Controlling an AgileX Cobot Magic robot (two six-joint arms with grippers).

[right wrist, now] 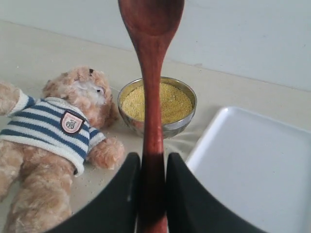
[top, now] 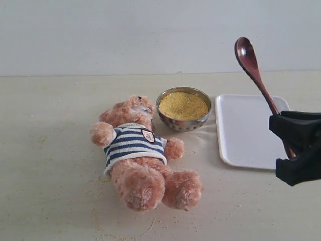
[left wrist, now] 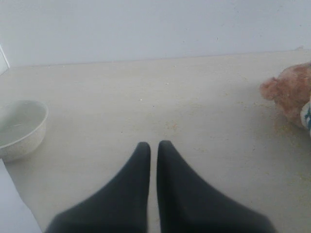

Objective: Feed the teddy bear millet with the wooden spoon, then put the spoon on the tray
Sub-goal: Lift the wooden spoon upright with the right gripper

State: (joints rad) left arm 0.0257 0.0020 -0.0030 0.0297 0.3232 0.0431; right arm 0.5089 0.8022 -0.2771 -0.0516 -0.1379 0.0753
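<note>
The right gripper is pinching the slim handle of the wooden spoon low down, with one dark finger pressing on each side. The spoon is standing almost upright, leaning slightly, and its oval bowl is sitting high above the gripper. From the exterior view, the gripper is hanging at the right side of the white tray.

Just left of the tray, the millet is lying heaped in a shiny metal bowl. It is lower than the spoon's bowl and apart from it. The teddy bear is lying on its back on the table, with its head right beside the metal bowl and loose grains scattered around it.

The left gripper is hovering over bare tabletop with its fingers pressed together on nothing. It has a white ceramic bowl to one side and the bear's paw to the other.
</note>
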